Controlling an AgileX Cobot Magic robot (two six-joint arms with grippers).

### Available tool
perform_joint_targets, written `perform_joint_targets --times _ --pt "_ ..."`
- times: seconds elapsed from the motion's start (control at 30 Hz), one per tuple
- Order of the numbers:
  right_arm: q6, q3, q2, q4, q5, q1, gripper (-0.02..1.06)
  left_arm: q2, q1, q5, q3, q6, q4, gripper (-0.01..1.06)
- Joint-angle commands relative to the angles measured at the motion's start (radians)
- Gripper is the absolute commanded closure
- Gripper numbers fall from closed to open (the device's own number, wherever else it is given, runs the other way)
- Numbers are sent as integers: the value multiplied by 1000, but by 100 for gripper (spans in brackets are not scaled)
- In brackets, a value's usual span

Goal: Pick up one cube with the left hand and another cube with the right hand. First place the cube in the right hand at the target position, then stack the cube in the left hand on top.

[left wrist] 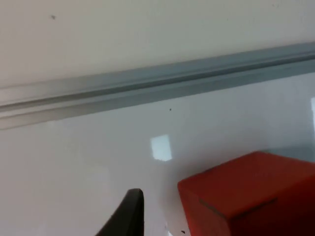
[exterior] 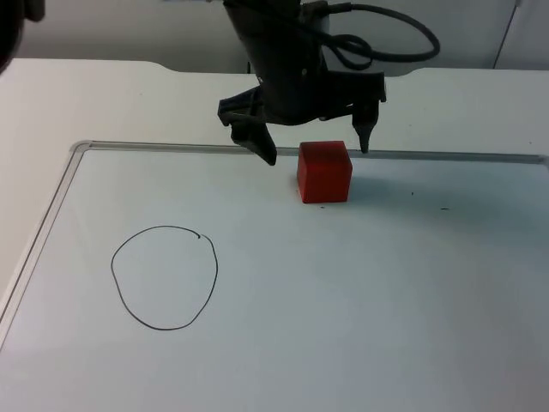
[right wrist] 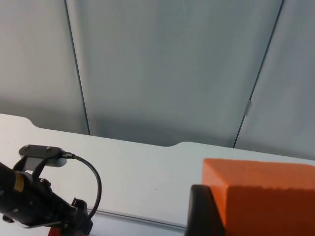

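I see the red cube (exterior: 324,172) resting on the whiteboard (exterior: 360,309) near its far edge rail. The left gripper (exterior: 316,146) hangs just above and behind it, fingers spread wide, one fingertip (exterior: 262,148) to the cube's left and the other at its right rear corner, neither touching. In the left wrist view the red cube (left wrist: 251,194) sits beside the black fingertip (left wrist: 127,214). The right wrist view shows an orange cube (right wrist: 263,196) clamped against the right gripper's finger (right wrist: 203,211), raised above the table. A hand-drawn circle (exterior: 164,277) lies well apart, at the board's left.
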Motion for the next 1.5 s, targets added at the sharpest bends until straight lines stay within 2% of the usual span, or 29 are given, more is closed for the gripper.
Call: perform_joint_targets --times 0.0,0.03,0.1,0.2,0.47,0.97,1.03,1.07,1.1,1.27,1.3,1.4,1.47 --pt "-7 5 -3 -2 -22 1 105 40 -4 98 -94 -8 25 1" --pt "-7 5 -3 -2 -22 1 105 40 -4 98 -94 -8 25 1" --pt "-7 5 -3 -2 -22 1 105 68 -7 170 -134 -11 63 1" --pt "-7 5 -3 -2 -22 1 105 68 -7 172 -131 -26 67 1" --pt "-7 5 -3 -2 -22 1 105 78 -19 86 -131 -37 15 1" --pt "-7 5 -3 -2 -22 1 105 100 -40 76 -131 -41 49 2" --pt "-7 5 -3 -2 -22 1 105 100 -40 76 -131 -41 49 9" --pt "-7 5 -3 -2 -22 1 105 100 -40 78 -131 -41 49 17" --pt "-7 5 -3 -2 -22 1 105 100 -40 78 -131 -41 49 17" --pt "-7 5 -3 -2 -22 1 105 100 -40 75 -131 -31 41 63" --pt "-7 5 -3 -2 -22 1 105 100 -40 75 -131 -31 41 63" --pt "-7 5 -3 -2 -22 1 105 100 -40 66 -131 -31 31 80" --pt "-7 5 -3 -4 -22 1 105 100 -40 66 -131 -35 29 83"
